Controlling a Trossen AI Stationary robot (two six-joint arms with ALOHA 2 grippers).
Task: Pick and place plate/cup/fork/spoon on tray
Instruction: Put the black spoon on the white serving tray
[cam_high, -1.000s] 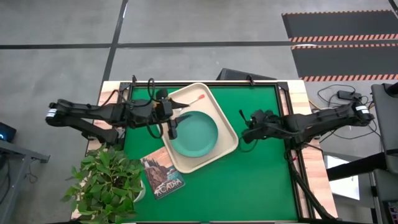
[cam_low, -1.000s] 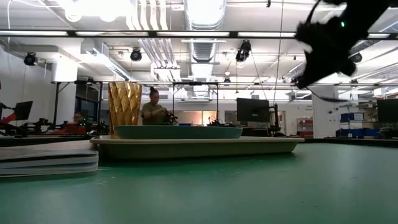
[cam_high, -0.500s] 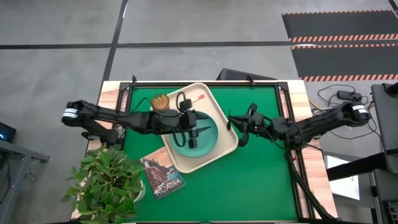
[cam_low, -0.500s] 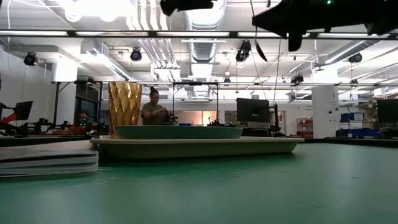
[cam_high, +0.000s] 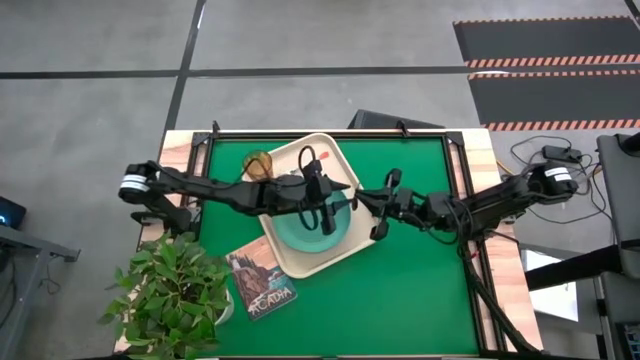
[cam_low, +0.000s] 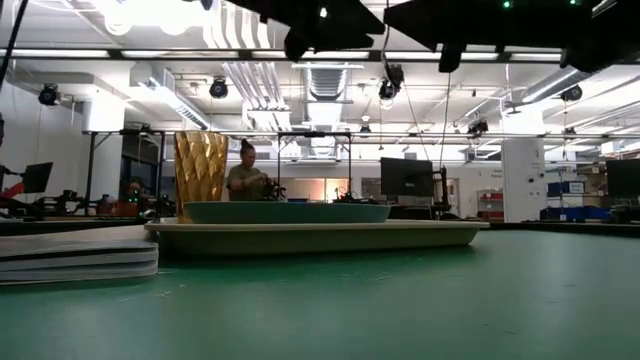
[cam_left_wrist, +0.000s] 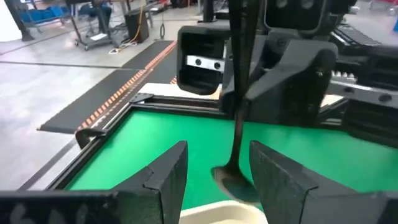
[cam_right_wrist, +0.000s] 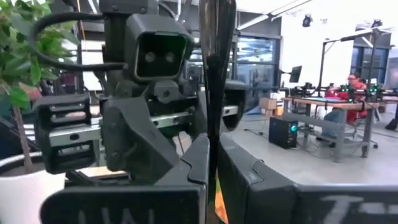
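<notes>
Two end effectors meet over the tray (cam_high: 345, 165): my right end effector (cam_high: 378, 212) pinches the spoon (cam_left_wrist: 237, 99); my left end effector (cam_high: 322, 196), spread, should close squarely before I release.

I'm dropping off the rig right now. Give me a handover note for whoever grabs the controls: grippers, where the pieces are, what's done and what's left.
Right gripper: shut on the spoon, which hangs bowl-down in the air over the tray's right edge.
Left gripper: open, over the plate, facing the spoon.
Plate: on the tray, done.
Cup: upright at the tray's far left edge; I cannot tell whether it is inside the rim.
Fork: on the far part of the tray, its red end in view beyond the left arm.
Left: set the spoon on the tray, then confirm the cup.
</notes>
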